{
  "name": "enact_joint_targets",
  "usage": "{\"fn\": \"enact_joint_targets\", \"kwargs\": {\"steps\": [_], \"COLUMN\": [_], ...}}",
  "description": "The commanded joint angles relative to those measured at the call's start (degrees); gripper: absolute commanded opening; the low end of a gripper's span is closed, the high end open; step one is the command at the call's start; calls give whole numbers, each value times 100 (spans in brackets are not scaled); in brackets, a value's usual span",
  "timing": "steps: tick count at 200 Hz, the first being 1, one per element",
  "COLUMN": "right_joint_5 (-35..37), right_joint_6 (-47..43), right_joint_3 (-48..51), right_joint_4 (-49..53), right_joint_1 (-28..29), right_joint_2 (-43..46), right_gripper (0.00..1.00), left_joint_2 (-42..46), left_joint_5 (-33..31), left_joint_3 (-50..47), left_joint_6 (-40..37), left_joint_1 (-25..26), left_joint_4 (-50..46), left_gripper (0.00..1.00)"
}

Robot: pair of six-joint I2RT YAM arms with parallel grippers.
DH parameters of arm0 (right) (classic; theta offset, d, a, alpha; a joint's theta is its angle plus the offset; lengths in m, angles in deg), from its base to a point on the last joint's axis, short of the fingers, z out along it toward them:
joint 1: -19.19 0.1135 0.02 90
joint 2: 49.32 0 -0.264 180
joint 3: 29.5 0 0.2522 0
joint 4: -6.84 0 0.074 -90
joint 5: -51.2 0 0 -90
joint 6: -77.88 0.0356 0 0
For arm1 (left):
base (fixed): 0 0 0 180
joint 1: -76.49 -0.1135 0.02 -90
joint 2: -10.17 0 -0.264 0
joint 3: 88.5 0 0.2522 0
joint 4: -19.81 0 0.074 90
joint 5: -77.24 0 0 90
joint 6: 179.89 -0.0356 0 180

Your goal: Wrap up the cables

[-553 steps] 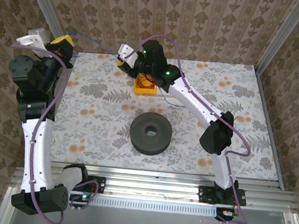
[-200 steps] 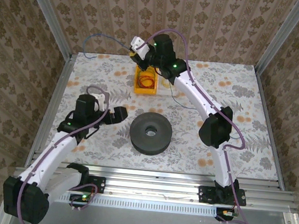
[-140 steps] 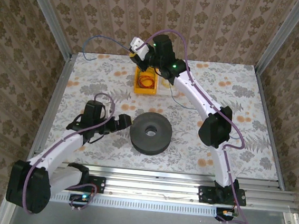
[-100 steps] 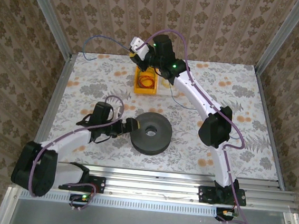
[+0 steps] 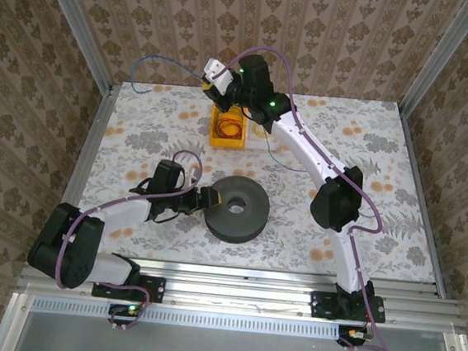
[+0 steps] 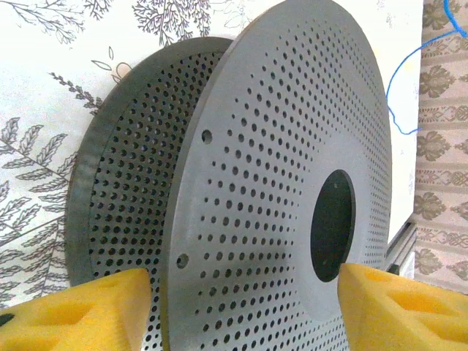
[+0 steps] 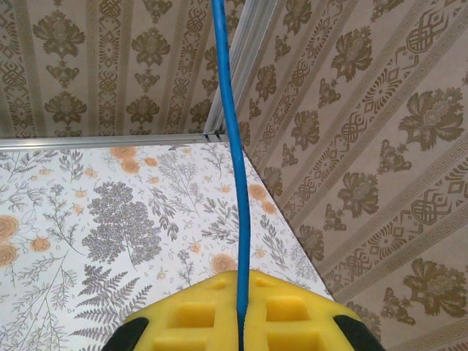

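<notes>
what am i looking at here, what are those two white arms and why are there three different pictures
These are two robot arms bolted to the near edge of a table. One picture looks down from above. The other two come from a small camera on each wrist, so yellow fingertips show at the bottom. On the table lie a black perforated spool and a yellow box with a coil of orange wire. The left gripper is open, its fingers either side of the spool's upper disc. The right gripper pinches a thin blue cable.
</notes>
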Motion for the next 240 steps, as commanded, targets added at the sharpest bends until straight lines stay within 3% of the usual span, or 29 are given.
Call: {"fn": "enact_joint_targets", "kwargs": {"steps": [1,25,63,93,124,148,179,240], "right_joint_5": [-4,1,39,50,62,33,12,22], "right_joint_6": [64,74,47,32,-12,45,94,120], "right_joint_3": [-243,-251,-234,-240,-164,-48,156,608], "right_joint_4": [-13,-5,57,66,63,0,-89,-280], "right_joint_1": [32,33,33,32,8,-60,-131,-179], "right_joint_2": [-96,-86,-62,-31,69,187,319,478], "right_gripper": [0,0,0,0,0,0,0,0], "left_joint_2": [-82,-162,49,621,1291,1300,928,155], "left_joint_5": [60,53,-202,-668,-2497,-3599,-4234,-5563], "left_joint_3": [-31,-17,142,793,2394,3519,4294,4425], "left_joint_6": [54,87,-92,-758,-2135,-2689,-3003,-3094], "left_joint_1": [26,26,26,23,24,23,23,375], "left_joint_4": [349,417,-14,-1464,-4421,-5790,-6289,-6169], "left_gripper": [59,28,0,0,0,0,0,0]}}
